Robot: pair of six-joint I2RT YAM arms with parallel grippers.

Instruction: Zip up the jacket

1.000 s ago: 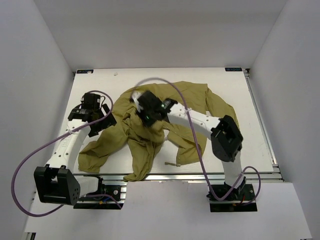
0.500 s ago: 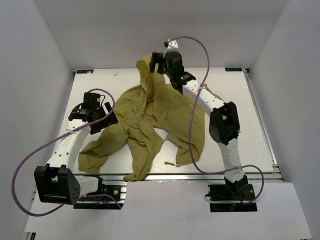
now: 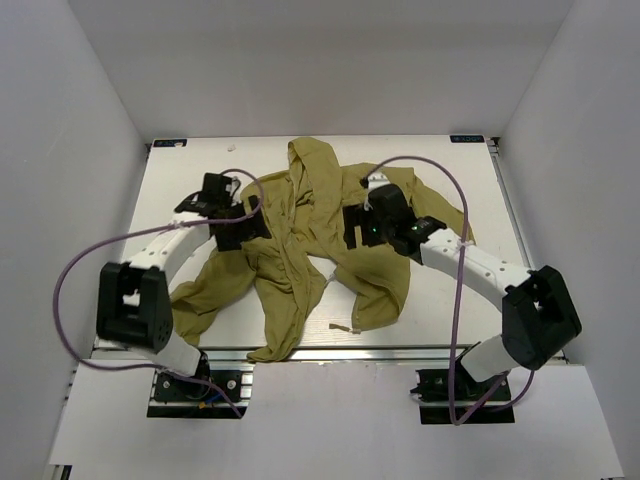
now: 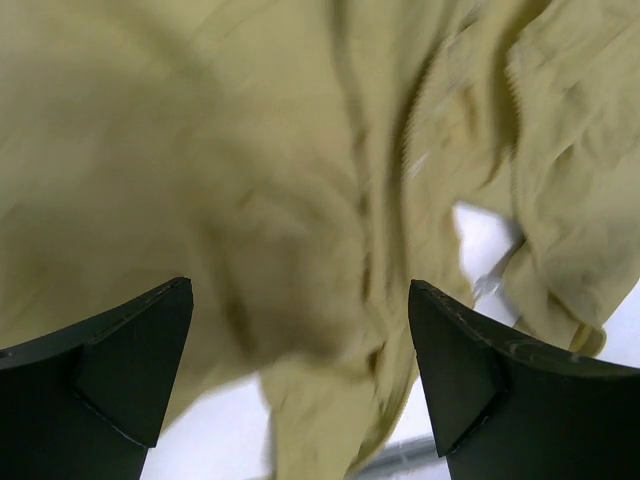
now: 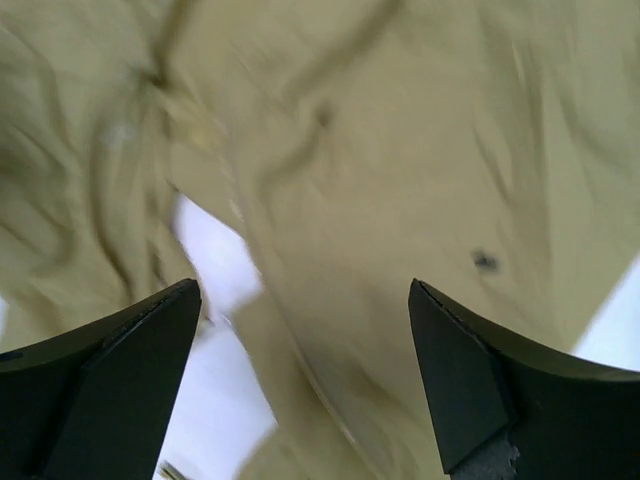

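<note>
The olive-yellow jacket (image 3: 312, 200) lies crumpled across the middle of the table, its hood end bunched toward the back and its sleeves trailing to the front edge. My left gripper (image 3: 248, 228) hovers over its left side, open, with only blurred fabric (image 4: 250, 150) below the fingers. Over the right half my right gripper (image 3: 350, 228) is also open, above folds of cloth (image 5: 400, 150) and a patch of bare table (image 5: 210, 250). Neither holds anything. A ribbed strip (image 4: 405, 130) runs down the fabric in the left wrist view.
The white table (image 3: 190, 165) is boxed in by grey walls at the back and both sides. A metal rail (image 3: 400, 352) lines the front edge. A pale drawstring end (image 3: 345, 328) lies near it. Purple cables (image 3: 70, 290) loop off both arms.
The right gripper opened and let go of the jacket it had lifted to the back, then swung down over the right half. The left arm moved right, over the jacket.
</note>
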